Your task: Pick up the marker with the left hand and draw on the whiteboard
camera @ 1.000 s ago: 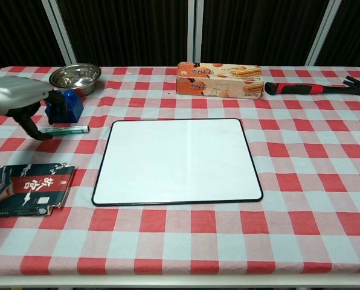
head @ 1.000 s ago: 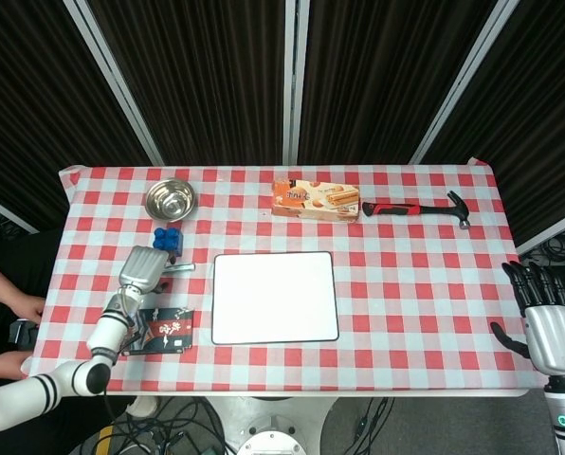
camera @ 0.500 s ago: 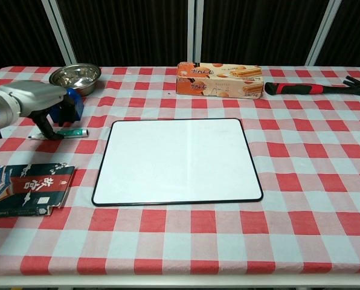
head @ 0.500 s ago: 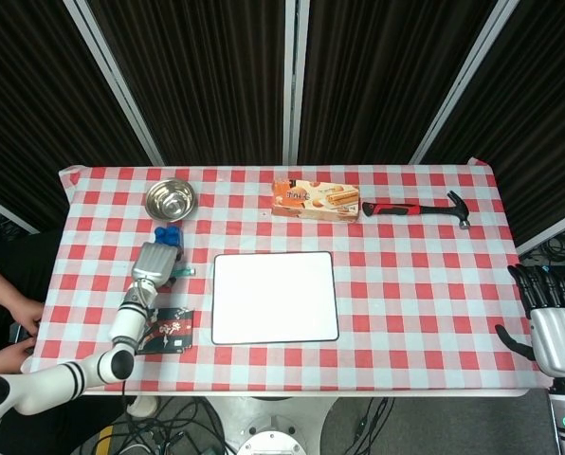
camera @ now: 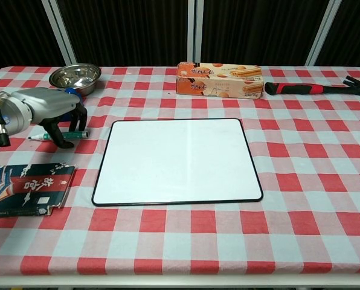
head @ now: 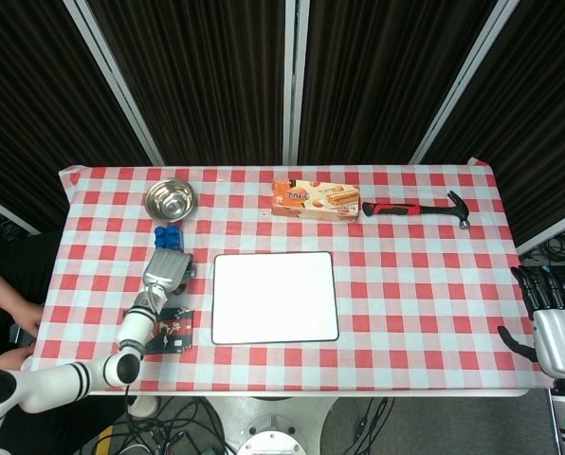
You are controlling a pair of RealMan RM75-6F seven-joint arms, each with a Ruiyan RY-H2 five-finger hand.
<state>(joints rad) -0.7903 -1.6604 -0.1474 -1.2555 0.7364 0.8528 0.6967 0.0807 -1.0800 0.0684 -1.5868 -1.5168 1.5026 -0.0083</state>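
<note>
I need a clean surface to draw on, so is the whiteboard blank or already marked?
Blank. The whiteboard shows plain white inside its black edge in both views, with no strokes on it.

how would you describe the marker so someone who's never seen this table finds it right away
Start at the white whiteboard in the middle of the checked table, then look just past its far-left corner. There the left hand arches over a thin pen lying flat: the marker. It is slim, green and white with a dark tip, unlike the blue block and steel bowl behind it or the dark flat packet in front.
</note>
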